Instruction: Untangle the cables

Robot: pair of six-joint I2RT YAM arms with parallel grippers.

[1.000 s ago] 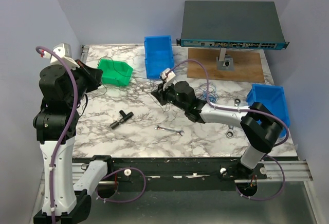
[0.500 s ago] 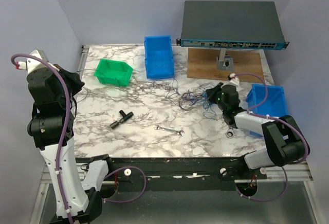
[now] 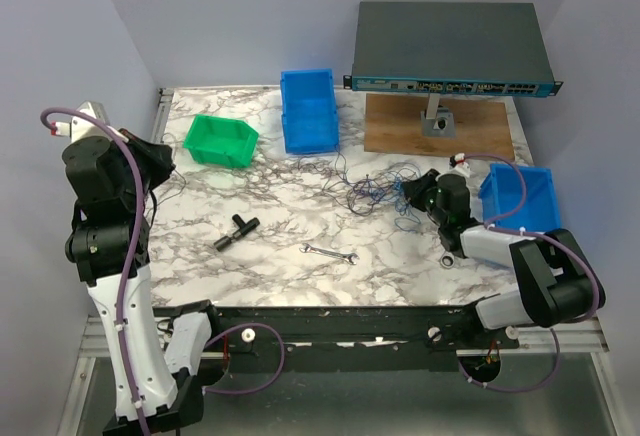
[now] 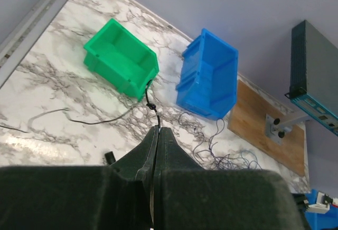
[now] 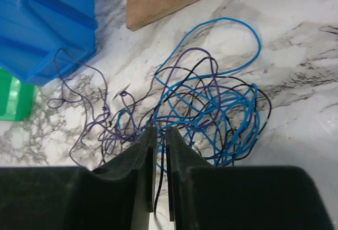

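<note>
The cables [image 3: 385,188] are a loose tangle of thin blue, black and purple wires on the marble table, right of centre. They also show in the right wrist view [image 5: 211,108] and the left wrist view [image 4: 227,159]. My right gripper [image 3: 408,192] sits low at the tangle's right edge. Its jaws [image 5: 161,130] stand a narrow gap apart, with one black wire hanging loose in the gap. My left gripper [image 3: 168,161] is raised at the far left. It [image 4: 157,130] is shut on a thin black cable [image 4: 150,103] that runs toward the green bin.
A green bin [image 3: 222,139] and a blue bin [image 3: 308,108] stand at the back, and another blue bin [image 3: 525,196] at the right edge. A network switch [image 3: 450,46] stands over a wooden board [image 3: 440,131]. A silver wrench [image 3: 330,252] and a black T-piece [image 3: 235,231] lie near the front.
My right arm pulled back from the table's centre to the right, and the tangle stayed about where it was. My left arm swung away from the green bin to the left, then slightly back.
</note>
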